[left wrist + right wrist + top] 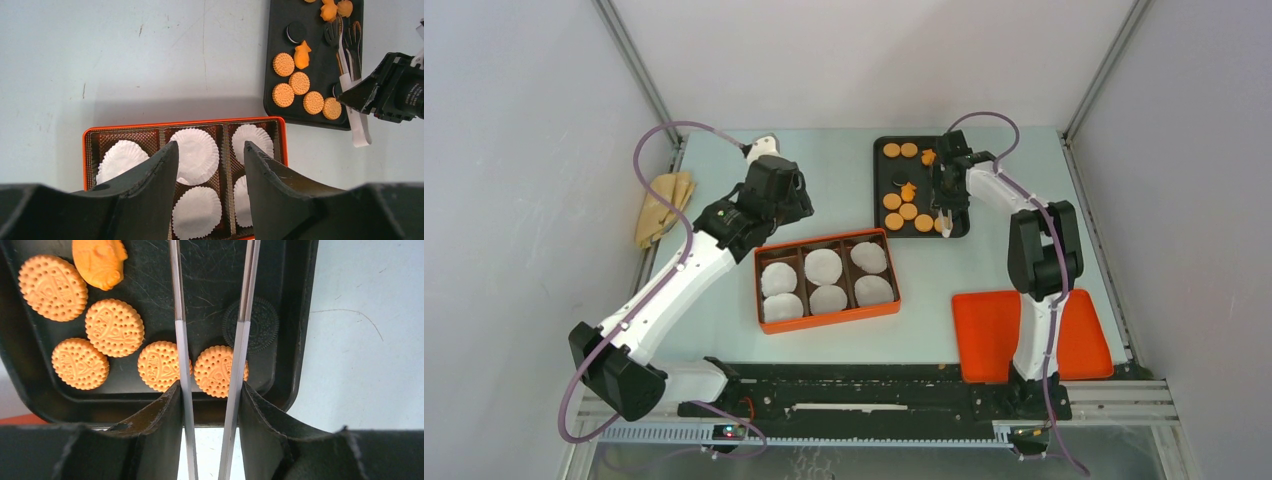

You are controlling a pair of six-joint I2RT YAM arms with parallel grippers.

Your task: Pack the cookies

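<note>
At the tabletop's (844,170) near right corner lies an orange lid (989,330). In the middle sits the orange box (185,122), its six white liners (195,155) all bare. The left gripper (210,150) hovers over that box with jaws parted and nothing between them. Toward the far edge, right of centre, the black tray (210,290) carries all the cookies (114,327) in view. There the right gripper (210,390) is clamped on a pair of tongs (181,355). Their thin arms stand apart, passing above the cookies by the tray's near right corner, with the broad slotted heads farther up the tray. The likely trouble is how close some cookies lie to one another, so a squeeze could catch two or flick one away. Some cookies also sit close to the tray's wall, leaving little room, and the tongs could twist in the fingers or let a flat cookie slip on the way to the box.
</note>
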